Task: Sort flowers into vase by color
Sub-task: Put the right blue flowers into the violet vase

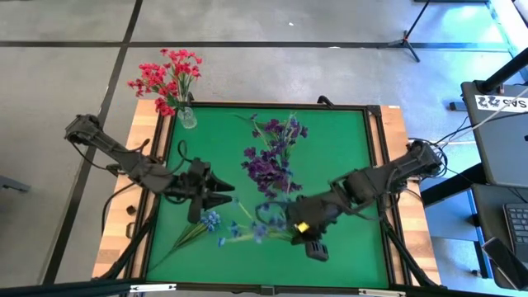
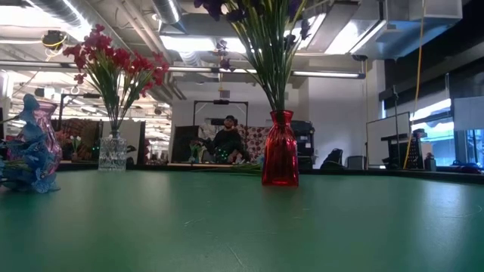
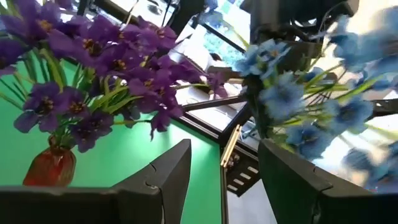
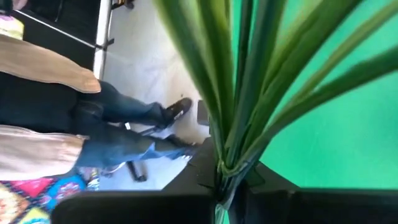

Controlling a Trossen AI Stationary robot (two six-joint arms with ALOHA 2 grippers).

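- Flowers: light blue sprigs [image 1: 247, 229] are the active batch, held high over the green mat [image 1: 346, 148] near its front edge, between the two grippers. Some blue blossoms lie at the left around a fan of thin stems [image 1: 186, 238].
- Handling, my read: very light, thin flexible stems, floppy blossom heads. They will sag and swing if held far from the bundle point. Best hold is on the gathered stems, not the blossoms; the plastic looks slick, so a firm pinch is needed.
- Right gripper [image 1: 307, 233] sits at the right end of the blue bunch. Right wrist view shows green stems [image 4: 233, 124] converging right down between its fingers, so it looks closed on the bundle at the stem base.
- Left gripper [image 1: 216, 198] is just up-left of the blue blossoms, fingers [image 3: 161, 180] spread with nothing between them. Left wrist view has the blue blossoms [image 3: 292, 93] ahead and slightly off to one side, apart from the pads.
- Purple flowers [image 1: 271, 157] are already standing in the red vase [image 2: 280, 159] mid-mat, just behind the blue bunch.
- Red-pink flowers [image 1: 165, 78] are in the clear glass vase [image 1: 187, 117] at the far left corner, well apart.
- Low view shows a pink-tinted vase [image 2: 38, 147] at the left edge, likely the blue target.
- Person [image 2: 227, 140] seated in the room behind the table, not involved.
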